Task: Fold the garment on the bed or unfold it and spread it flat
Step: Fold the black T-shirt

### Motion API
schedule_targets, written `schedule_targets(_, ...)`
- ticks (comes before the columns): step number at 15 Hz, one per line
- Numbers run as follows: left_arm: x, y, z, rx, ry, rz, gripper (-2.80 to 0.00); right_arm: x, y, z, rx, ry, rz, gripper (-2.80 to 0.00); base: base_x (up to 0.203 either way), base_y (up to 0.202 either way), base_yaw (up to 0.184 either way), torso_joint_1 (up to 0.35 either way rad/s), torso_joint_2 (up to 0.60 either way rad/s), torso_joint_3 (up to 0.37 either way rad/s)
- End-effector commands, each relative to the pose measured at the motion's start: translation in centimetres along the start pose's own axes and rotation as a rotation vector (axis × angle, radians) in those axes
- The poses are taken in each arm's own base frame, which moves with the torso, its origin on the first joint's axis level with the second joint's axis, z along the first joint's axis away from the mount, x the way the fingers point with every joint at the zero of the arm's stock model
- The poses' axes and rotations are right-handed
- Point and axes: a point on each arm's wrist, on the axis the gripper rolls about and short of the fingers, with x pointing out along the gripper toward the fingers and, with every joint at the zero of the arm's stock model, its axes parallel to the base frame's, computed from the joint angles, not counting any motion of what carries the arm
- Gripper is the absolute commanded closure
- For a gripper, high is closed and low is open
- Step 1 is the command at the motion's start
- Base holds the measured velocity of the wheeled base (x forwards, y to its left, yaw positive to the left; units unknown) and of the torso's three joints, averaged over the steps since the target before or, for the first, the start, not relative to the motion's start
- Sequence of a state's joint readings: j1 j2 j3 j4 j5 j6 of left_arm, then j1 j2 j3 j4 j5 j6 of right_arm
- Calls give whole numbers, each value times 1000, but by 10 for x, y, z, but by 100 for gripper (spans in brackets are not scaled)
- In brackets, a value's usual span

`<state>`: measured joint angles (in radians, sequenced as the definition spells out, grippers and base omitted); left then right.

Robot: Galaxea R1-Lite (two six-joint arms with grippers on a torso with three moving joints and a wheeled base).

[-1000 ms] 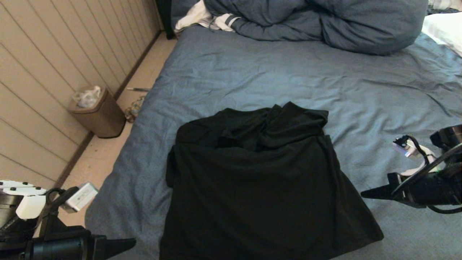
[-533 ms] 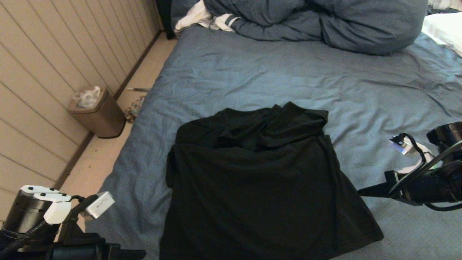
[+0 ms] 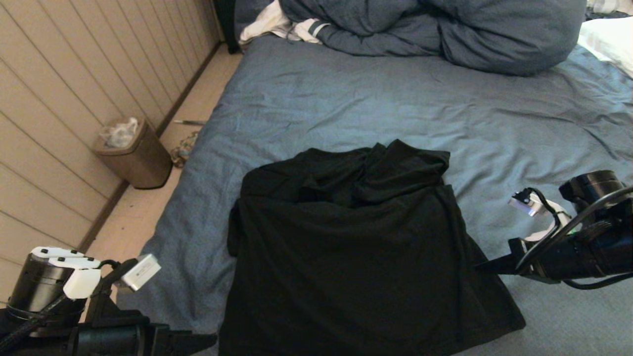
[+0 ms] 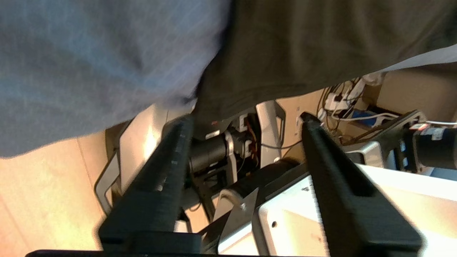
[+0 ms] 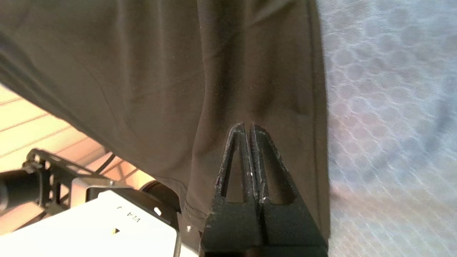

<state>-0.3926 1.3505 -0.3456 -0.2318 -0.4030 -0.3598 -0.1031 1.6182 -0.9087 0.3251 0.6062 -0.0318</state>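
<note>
Head view, rumpled matte black garment [image 3: 356, 247], wrinkled slate-blue bed [image 3: 395, 109]

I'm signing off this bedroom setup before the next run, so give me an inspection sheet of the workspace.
Surface: bed, wrinkled blue sheet.
Job's things: black shirt, plain side up, top bunched, at the near edge.
Clutter: duvet, striped white cloth and pillow at the far end.
Grippers: left gripper open near the shirt's hem; right gripper shut, tips over the shirt's right edge.
Cables: black cable on the right wrist.
Surroundings: bin on the floor by the panelled wall.
</note>
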Motion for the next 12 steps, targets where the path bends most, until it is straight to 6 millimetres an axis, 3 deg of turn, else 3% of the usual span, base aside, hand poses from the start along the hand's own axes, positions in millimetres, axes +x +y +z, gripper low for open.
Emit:
schedule_targets(1,-1,-4,9,-3,-32,-14,-280,12,-1,0,-2,41,11,-280,0,0,0,0,0,0)
schedule_targets(6,-3,-14,32,-8,-94,-44,-280,24,12,1,-55,79,11,-280,0,0,0,0,0,0)
schedule_targets(9,-3,-14,31,-4,-97,-60,-280,31,28,4,-96,100,36,-280,0,0,0,0,0,0)
schedule_targets(12,-2,-13,32,-4,-96,-59,-280,39,23,0,-68,133,29,-280,0,0,0,0,0,0)
